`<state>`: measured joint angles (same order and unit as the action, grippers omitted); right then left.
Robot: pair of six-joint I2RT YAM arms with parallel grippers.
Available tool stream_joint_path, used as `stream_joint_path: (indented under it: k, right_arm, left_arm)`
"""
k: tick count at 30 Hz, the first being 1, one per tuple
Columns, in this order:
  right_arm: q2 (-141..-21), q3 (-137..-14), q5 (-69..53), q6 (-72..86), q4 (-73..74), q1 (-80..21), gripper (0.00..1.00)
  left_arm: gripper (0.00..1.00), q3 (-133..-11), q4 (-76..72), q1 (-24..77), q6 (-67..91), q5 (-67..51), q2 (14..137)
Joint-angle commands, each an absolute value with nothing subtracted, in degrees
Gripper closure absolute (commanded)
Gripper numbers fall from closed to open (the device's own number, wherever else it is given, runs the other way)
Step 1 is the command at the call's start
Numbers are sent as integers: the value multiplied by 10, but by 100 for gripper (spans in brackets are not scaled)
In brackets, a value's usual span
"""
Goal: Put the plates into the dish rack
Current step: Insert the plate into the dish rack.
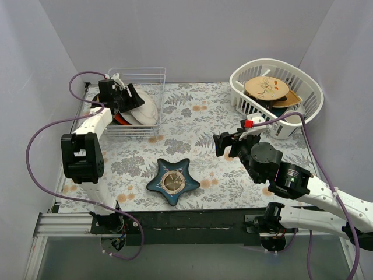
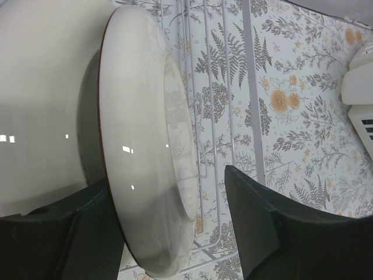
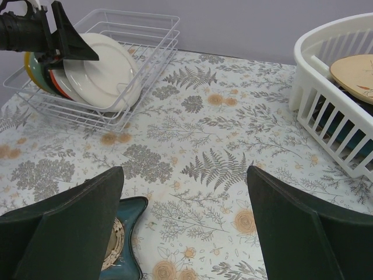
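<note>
Your left gripper [image 1: 133,98], jaws spread, is straddling the off-white plate [image 2: 145,146] in the dish rack [image 1: 152,76], loading apparently finishing; right gripper [image 1: 227,143] is hanging agape.

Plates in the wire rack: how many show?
5, on edge in the rack: yellow, teal, orange-red, a white one, and the off-white front plate. Others may be hidden.

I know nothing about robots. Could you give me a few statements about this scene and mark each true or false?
1. Plates lean on edge in the dish rack. True.
2. The right gripper holds a plate. False: it is open and empty.
3. The blue star dish sits in the white basket. False: it lies on the table.
4. The left gripper is at the off-white plate in the rack. True.
</note>
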<state>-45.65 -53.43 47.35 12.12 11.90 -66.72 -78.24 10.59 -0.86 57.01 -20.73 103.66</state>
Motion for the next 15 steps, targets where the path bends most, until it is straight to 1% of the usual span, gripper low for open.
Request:
stream_joint_path:
  k: [1,4,15]
  right_arm:
    - [-449,-529,470,128,90,-663,6]
    - [-449,-528,469,128,90,-662,6]
    - [-448,-526,462,129,88,-659,6]
  left_arm:
    - [38,-776,112,-11,552,-176,974]
    - [36,-774,121,-15,552,-166,967]
    - [36,-758,132,-29,550,-145,938]
